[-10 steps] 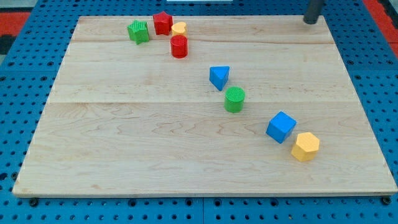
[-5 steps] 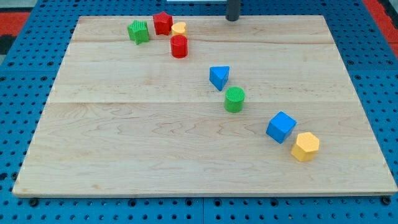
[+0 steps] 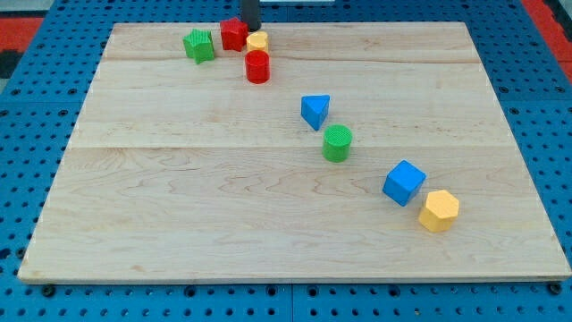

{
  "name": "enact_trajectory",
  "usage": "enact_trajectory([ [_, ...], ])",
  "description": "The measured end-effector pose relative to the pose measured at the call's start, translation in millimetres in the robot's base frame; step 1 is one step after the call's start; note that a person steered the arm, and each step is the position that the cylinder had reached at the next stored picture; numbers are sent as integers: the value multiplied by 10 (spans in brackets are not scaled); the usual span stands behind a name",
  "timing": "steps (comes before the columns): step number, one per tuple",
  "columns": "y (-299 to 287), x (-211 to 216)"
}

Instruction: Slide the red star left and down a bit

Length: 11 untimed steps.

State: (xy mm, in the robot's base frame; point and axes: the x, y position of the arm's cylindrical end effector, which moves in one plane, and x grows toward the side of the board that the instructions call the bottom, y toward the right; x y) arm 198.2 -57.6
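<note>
The red star sits near the top edge of the wooden board, left of centre. A green star lies just to its left and a small yellow block just to its right. A red cylinder stands below the yellow block. My tip is at the view's top, just right of the red star's upper side and right above the yellow block, close to both.
A blue triangle and a green cylinder lie near the board's middle. A blue cube and a yellow hexagon lie at the lower right. Blue pegboard surrounds the board.
My tip has moved left along the top edge, from the far upper right to just beside the red star. No block has visibly moved.
</note>
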Motion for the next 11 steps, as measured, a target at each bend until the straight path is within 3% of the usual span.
enact_trajectory([
  [6, -572, 1],
  [11, -223, 741],
])
